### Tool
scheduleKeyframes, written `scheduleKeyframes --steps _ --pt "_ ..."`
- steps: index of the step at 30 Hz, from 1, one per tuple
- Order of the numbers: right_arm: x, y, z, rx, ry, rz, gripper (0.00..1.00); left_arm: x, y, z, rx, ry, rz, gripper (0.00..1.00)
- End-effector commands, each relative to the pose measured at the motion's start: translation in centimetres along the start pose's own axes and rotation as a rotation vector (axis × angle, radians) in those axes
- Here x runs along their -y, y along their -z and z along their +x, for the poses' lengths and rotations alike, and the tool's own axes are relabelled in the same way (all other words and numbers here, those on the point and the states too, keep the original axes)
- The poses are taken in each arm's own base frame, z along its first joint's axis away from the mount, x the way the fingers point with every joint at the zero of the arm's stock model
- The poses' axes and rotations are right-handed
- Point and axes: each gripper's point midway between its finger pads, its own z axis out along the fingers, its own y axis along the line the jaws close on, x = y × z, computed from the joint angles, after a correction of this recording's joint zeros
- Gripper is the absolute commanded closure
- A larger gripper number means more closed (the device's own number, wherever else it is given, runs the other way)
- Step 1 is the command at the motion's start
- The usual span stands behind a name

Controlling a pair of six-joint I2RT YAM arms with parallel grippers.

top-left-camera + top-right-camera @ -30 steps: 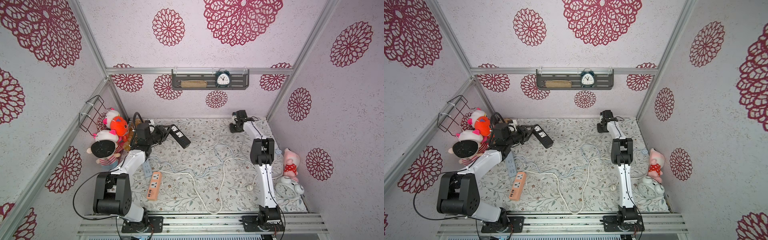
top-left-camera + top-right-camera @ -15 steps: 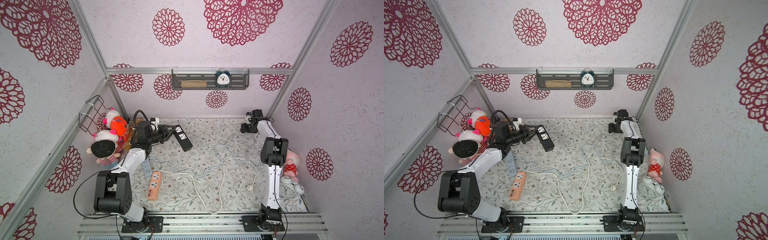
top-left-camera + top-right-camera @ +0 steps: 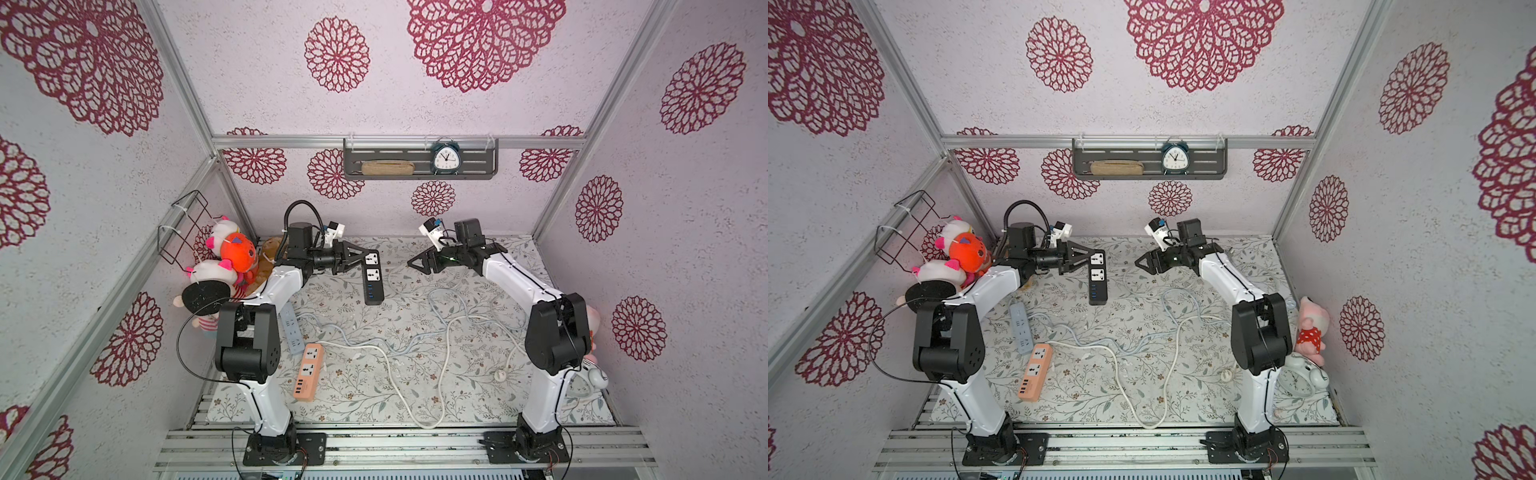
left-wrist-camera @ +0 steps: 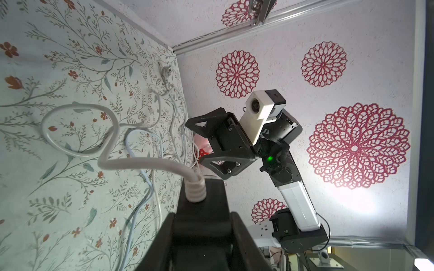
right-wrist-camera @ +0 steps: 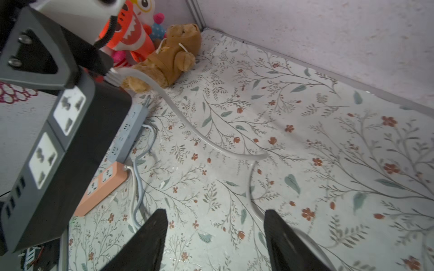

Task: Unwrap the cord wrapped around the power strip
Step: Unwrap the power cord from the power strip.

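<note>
– Strip [image 3: 372,286]: where is it?
– Up off the mat [image 3: 415,374], just left of middle. The left gripper [image 3: 362,260] is clamped near its cord end, so the body hangs free.
– Cord [image 5: 187,122]?
– It drops from that end to the mat in loose curves. I see no turns round the body.
– Right gripper [image 3: 415,264]?
– Jaws apart, empty, just right of the strip and facing it, likely placed to take up slack.
</note>
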Motion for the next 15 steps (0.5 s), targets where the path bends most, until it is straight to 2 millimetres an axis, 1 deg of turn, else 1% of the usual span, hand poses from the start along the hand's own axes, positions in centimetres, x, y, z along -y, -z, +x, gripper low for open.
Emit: scheduleKeyframes --steps 1,2,3,6,9,10,11,15 --pt "-2.2 1.4 -3.0 0.088 0.052 0.019 0.31 0.7 -0.2 3.9 -0.181 -0.098 -0.002 1.00" --pt "-2.0 1.1 -2.5 0.069 0.126 0.082 0.30 0.6 -0.3 4.5 -0.211 -0.096 0.007 1.00" --pt "-1.5 0.9 -2.1 0.067 0.166 0.119 0.30 0.0 -0.6 4.9 -0.240 -0.080 0.017 1.00" --pt "-0.9 -0.4 -0.7 0.070 0.200 0.090 0.29 0.0 -0.7 6.2 -0.314 -0.080 0.046 1.00" --pt "-1.3 -2.3 -0.3 0.078 0.217 0.056 0.29 1.7 -0.1 7.6 -0.378 -0.083 0.125 1.00" --pt "-1.4 -3.0 -0.2 0.082 0.234 0.051 0.29 2.4 0.1 8.0 -0.391 -0.085 0.159 1.00" --pt "-1.4 -3.9 -0.2 0.084 0.244 0.048 0.29 2.6 0.1 7.9 -0.392 -0.098 0.184 1.00" --pt "-1.9 -7.3 0.4 0.050 0.256 0.014 0.29 1.6 -0.2 8.1 -0.410 -0.074 0.170 1.00"
